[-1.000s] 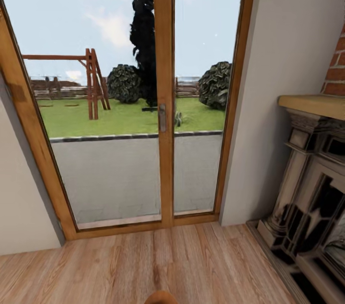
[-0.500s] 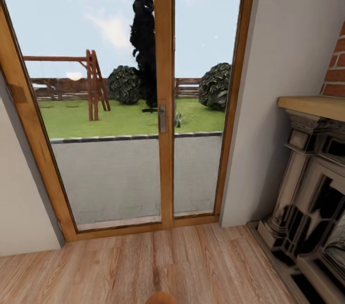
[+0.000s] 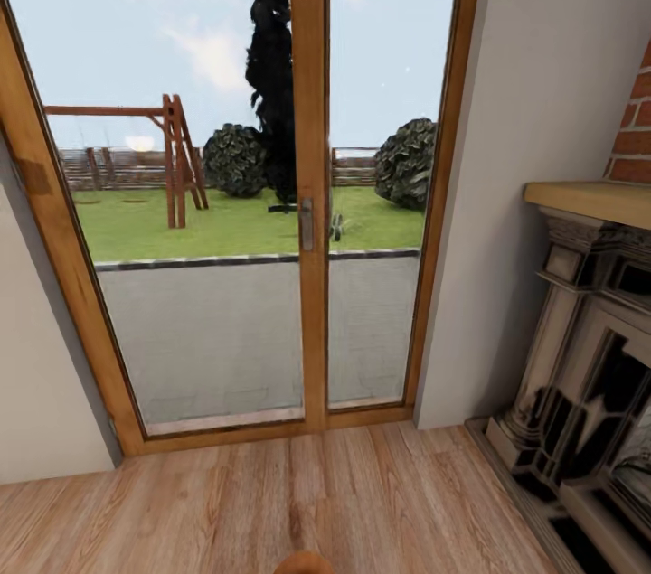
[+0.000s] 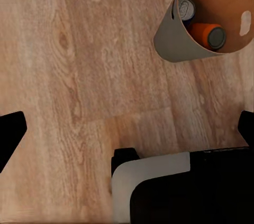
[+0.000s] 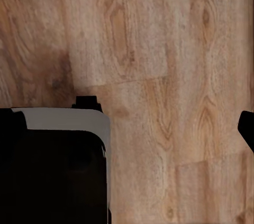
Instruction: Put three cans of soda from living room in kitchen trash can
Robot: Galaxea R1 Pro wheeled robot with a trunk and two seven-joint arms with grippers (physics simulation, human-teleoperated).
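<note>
In the left wrist view the tash can (image 4: 177,36), a grey tapered bucket with a copper-brown inside, stands on the wood floor. An orange can of soda (image 4: 203,33) lies inside it. Beside that a second can (image 4: 185,8) shows its silver top and a bluish side. A third can is hidden or out of view. My left gripper (image 4: 127,129) hangs open above the floor, apart from the bucket, nothing between its fingers. My right gripper (image 5: 127,126) is open too over bare floorboards.
The head view faces the living room's wood-framed glass doors (image 3: 310,194), with a garden outside. The dark ornate fireplace (image 3: 588,357) under red brick (image 3: 637,131) stands at the right. My white-and-black base (image 4: 159,182) sits below both wrists. A brown rounded shape (image 3: 303,563) pokes in at the head view's lower edge.
</note>
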